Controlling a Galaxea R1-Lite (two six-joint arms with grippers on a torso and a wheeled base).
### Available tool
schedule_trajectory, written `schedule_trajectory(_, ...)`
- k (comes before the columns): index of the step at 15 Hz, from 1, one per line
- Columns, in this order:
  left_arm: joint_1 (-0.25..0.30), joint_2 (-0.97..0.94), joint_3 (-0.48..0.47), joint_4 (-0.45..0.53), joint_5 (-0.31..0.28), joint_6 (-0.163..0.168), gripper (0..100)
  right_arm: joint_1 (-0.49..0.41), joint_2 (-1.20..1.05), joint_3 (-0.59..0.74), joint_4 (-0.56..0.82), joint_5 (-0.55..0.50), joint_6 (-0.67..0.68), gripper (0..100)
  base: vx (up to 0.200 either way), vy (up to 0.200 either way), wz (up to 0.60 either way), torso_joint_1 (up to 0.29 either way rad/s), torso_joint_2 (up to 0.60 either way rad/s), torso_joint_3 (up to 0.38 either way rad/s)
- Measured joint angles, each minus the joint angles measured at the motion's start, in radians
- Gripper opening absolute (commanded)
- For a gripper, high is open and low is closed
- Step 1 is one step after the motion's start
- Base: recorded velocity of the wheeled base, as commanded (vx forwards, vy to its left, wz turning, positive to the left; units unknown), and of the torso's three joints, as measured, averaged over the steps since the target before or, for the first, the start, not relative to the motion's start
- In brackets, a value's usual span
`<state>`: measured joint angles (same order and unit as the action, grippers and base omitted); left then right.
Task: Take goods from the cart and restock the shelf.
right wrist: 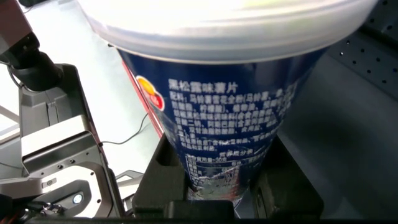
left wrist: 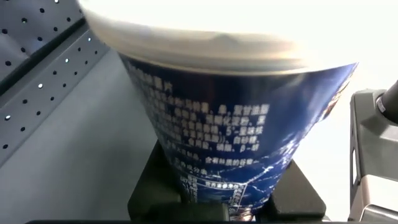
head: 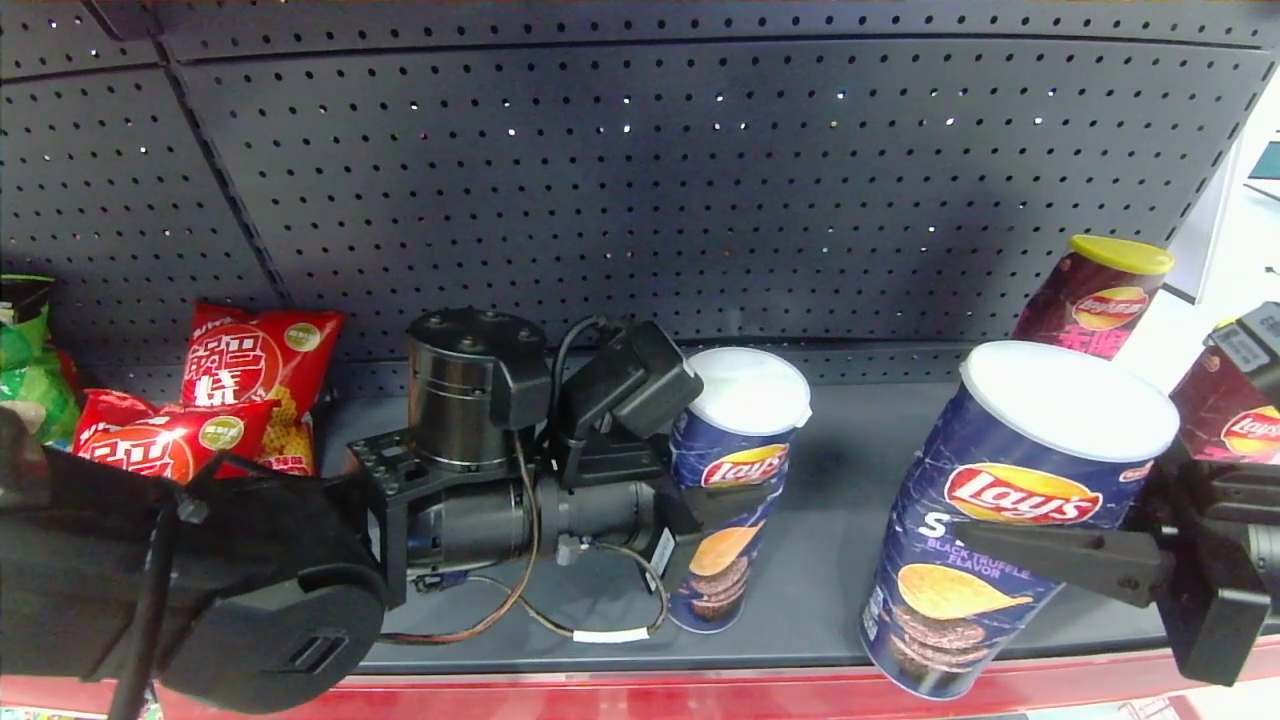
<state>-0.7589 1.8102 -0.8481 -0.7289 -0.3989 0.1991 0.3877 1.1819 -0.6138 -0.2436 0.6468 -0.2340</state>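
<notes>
Two dark blue chip cans with white lids, a red-and-yellow logo and pictured crisps are each clamped between a gripper's fingers. The left gripper (head: 705, 505) holds the left can (head: 735, 450) upright on the grey shelf (head: 850, 560) near its middle, and the right gripper (head: 1050, 555) holds the right can (head: 1010, 480) tilted at the shelf's red front edge. The shelf also carries red snack bags (head: 255, 365) and a green bag (head: 30, 375) at its left end, and two maroon cans (head: 1095, 295) at its right end, the back one yellow-lidded
</notes>
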Motion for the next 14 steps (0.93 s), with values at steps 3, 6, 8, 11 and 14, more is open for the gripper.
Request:
schedule_trajectory(3, 0.021, 0.004, 0.001, 0.0, -0.001, 0.001, 0, 0.0, 0.002, 0.001, 0.0, 0.0, 0.0, 0, 0.0, 0.0, 0.0, 0.0, 0.0, 0.0)
schedule_trajectory(6, 0.024, 0.004, 0.014, -0.001, -0.002, 0.003, 0, 0.0, 0.006, -0.002, 0.0, 0.0, 0.0, 0, 0.0, 0.0, 0.0, 0.0, 0.0, 0.0)
schedule_trajectory(8, 0.024, 0.003, 0.033, -0.005, -0.002, 0.003, 100, 0.0, 0.007, -0.001, 0.0, 0.0, 0.0, 0, 0.0, 0.0, 0.0, 0.0, 0.0, 0.0)
schedule_trajectory(11, 0.028, 0.003, 0.061, -0.003, 0.001, 0.002, 100, -0.001, 0.007, 0.004, 0.0, 0.0, 0.0, 0, 0.0, 0.0, 0.0, 0.0, 0.0, 0.0)
schedule_trajectory(14, 0.035, -0.008, 0.08, -0.006, 0.001, 0.003, 100, -0.002, 0.008, 0.006, 0.0, 0.0, 0.0, 0, 0.0, 0.0, 0.0, 0.0, 0.0, 0.0)
